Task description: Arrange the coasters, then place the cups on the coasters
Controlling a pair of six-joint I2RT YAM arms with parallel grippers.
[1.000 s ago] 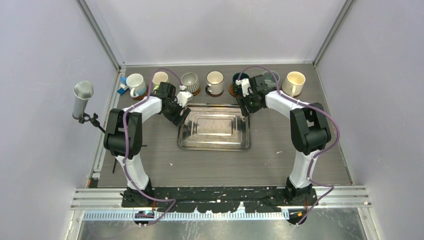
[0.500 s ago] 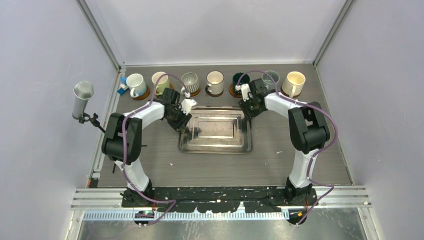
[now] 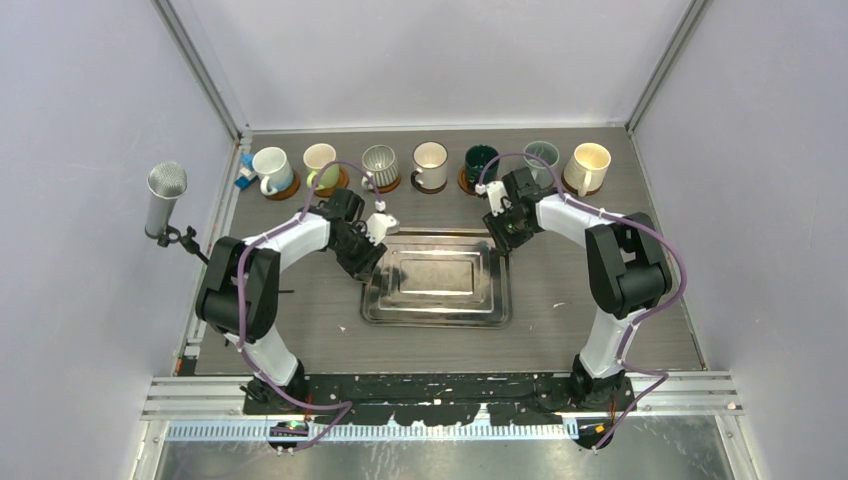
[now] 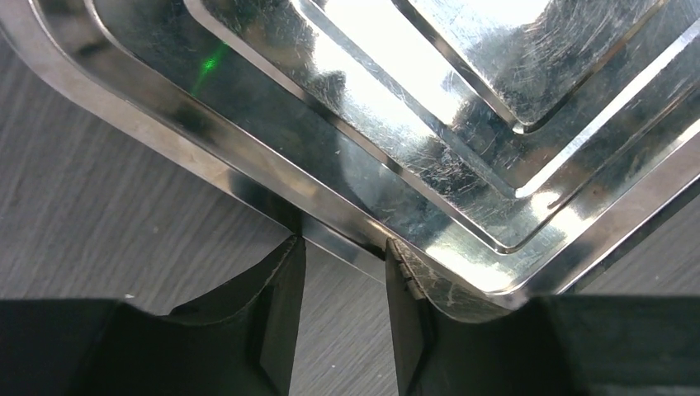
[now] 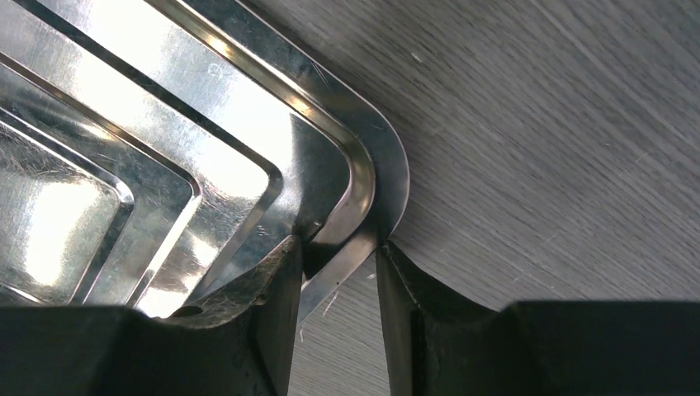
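On wood-grain table (image 3: 560,330) between lilac walls (image 3: 450,60), both jaws pinch rim of steel tray (image 3: 440,282).

A rectangular steel tray (image 3: 437,281) lies flat near the middle of the dark wood-grain surface (image 3: 450,350), its long sides running from nine to three o'clock. Its stepped floor is bright and finely scratched, with a small green glint on one inner step in the left wrist view. Beyond the surface's nine o'clock edge a grey mesh-headed microphone (image 3: 166,196) stands upright on a black clamp, a small blue object (image 3: 245,173), too small to make out, sits in the ten o'clock corner, and a metal rail (image 3: 700,390) runs along the six o'clock edge.
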